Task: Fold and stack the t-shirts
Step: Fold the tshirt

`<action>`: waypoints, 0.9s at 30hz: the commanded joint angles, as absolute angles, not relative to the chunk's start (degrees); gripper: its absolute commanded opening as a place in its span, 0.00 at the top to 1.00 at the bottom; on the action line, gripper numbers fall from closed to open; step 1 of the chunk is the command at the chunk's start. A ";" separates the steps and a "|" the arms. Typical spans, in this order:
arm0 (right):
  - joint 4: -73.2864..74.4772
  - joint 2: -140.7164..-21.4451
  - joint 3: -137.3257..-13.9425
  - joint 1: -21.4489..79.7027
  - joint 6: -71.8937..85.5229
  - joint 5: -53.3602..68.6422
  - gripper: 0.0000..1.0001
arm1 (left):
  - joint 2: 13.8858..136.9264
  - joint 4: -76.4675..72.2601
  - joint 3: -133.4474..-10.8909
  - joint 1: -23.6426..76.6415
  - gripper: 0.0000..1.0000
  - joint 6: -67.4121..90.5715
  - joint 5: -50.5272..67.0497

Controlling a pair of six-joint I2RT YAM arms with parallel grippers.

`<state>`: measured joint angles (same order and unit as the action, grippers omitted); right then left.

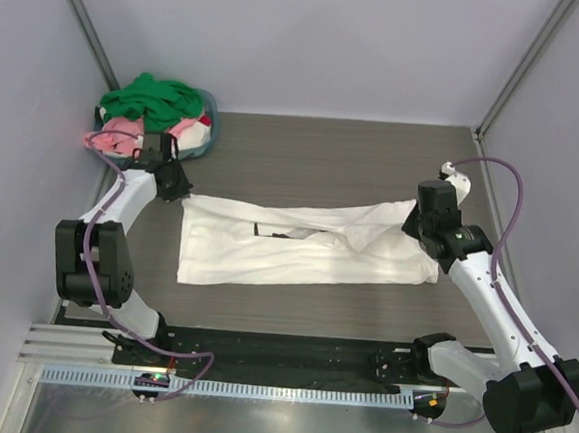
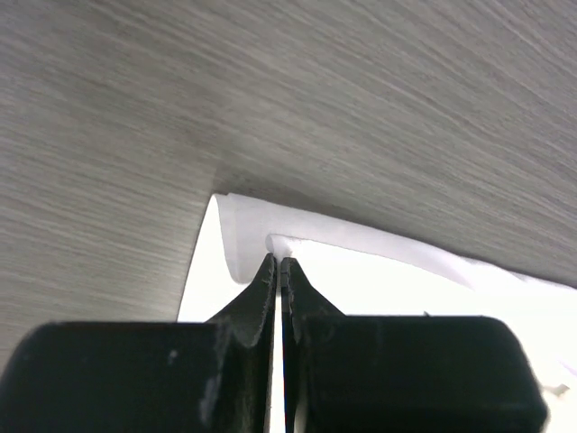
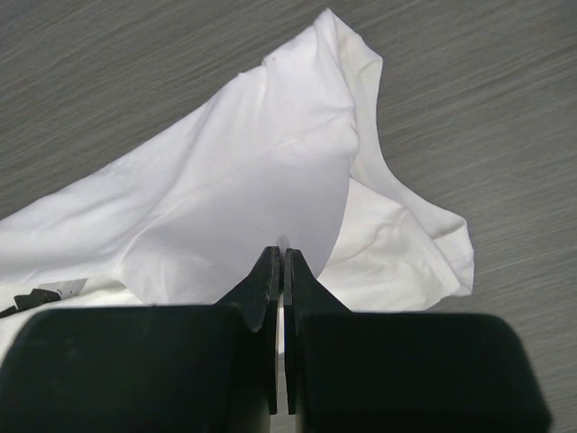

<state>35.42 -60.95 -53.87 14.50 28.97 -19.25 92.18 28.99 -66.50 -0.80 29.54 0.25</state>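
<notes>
A large white t-shirt [image 1: 297,245] lies spread across the middle of the table, folded lengthwise. My left gripper [image 1: 178,190] is shut on its far left corner; the left wrist view shows the white cloth [image 2: 379,271] pinched between the black jaws [image 2: 279,262]. My right gripper [image 1: 415,224] is shut on the shirt's far right part; in the right wrist view a fold of white cloth [image 3: 261,171] rises from the jaws [image 3: 279,254]. Green, pink and red shirts [image 1: 153,105] are heaped at the far left.
A shallow blue-grey basket [image 1: 203,142] at the far left corner holds the coloured shirts. Grey walls close in the table on the left, back and right. A metal rail [image 1: 256,386] runs along the near edge by the arm bases.
</notes>
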 commanded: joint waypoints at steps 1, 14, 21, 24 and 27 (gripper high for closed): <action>36.65 -57.84 -50.99 14.24 33.12 -22.06 0.99 | 87.46 27.51 -64.17 -0.53 1.00 29.79 -1.21; 40.60 -45.18 -34.37 5.91 52.21 -19.53 0.12 | 67.52 28.92 -45.45 -2.11 0.55 42.27 -12.74; 32.71 -47.62 -37.26 2.02 45.97 -8.38 0.18 | 65.73 26.28 -48.68 -0.54 0.55 38.94 -6.43; 28.05 -51.66 -38.84 3.07 45.09 -0.80 0.21 | 72.40 26.19 -54.65 7.52 0.55 35.61 -6.94; 26.64 -57.29 -41.39 7.02 44.65 1.12 0.21 | 82.15 27.68 -62.56 14.47 0.55 33.41 -7.65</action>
<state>32.64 -54.41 -37.82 4.58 46.30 -5.19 76.73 29.08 -56.01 8.64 37.19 -8.29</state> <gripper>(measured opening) 0.796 0.453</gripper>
